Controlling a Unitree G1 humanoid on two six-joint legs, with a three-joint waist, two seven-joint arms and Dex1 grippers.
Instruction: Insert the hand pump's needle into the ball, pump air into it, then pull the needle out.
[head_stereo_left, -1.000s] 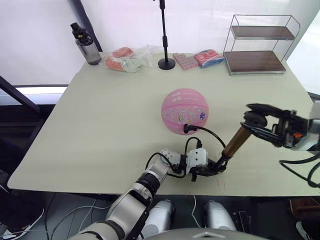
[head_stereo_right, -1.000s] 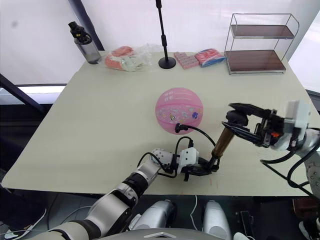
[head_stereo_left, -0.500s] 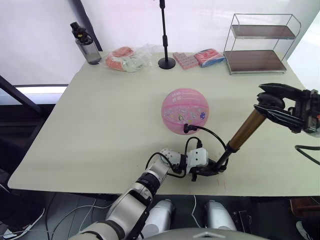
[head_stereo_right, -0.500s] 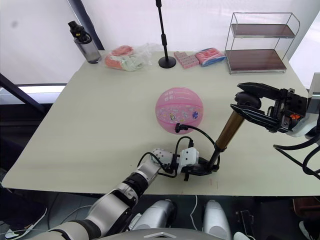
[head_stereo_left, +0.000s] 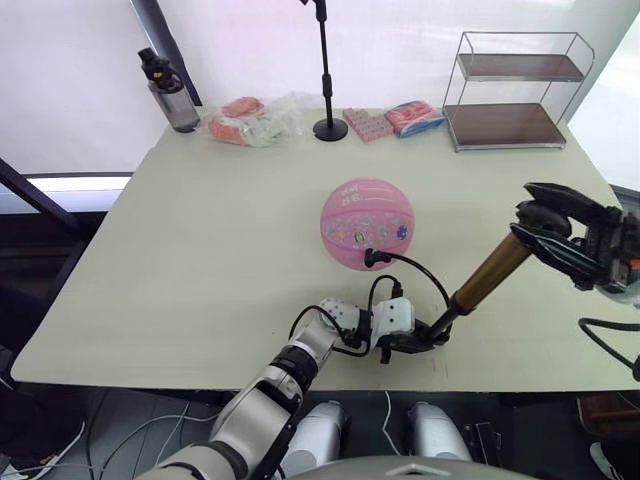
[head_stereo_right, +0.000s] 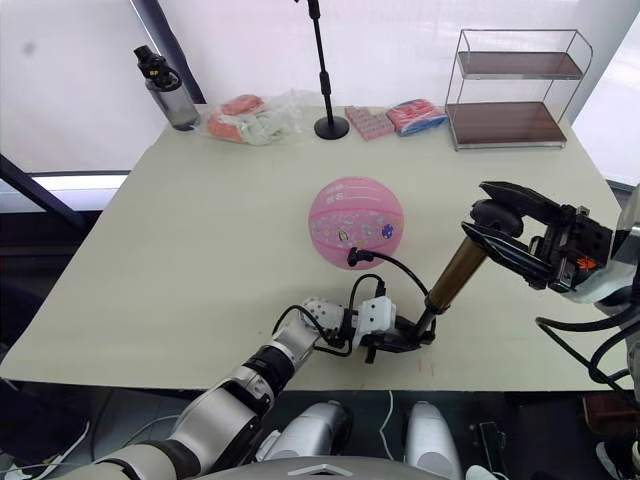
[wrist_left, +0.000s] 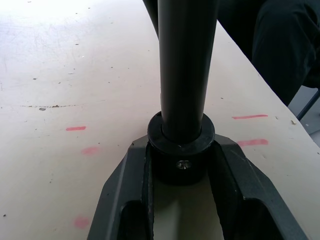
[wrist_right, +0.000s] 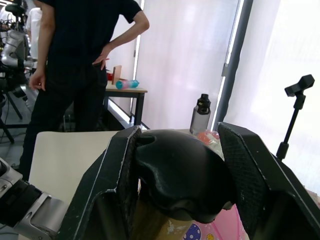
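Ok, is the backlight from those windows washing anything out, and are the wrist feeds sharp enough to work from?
Eye views: window band blown white, pink rubber ball evenly lit. Left wrist view: black pump base cap sharp, claw fingers soft. Right wrist view: bright curtains, black T-handle dark, detail lost.

Robot lab, test table (head_stereo_left: 200, 240), stand pole (head_stereo_left: 327, 70), onlooker (wrist_right: 75, 60)

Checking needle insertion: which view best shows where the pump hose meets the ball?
The left eye view: the hose fitting sits against the pink ball. The right eye view matches. The right wrist view catches a pink sliver; the left wrist view shows the pump's base.
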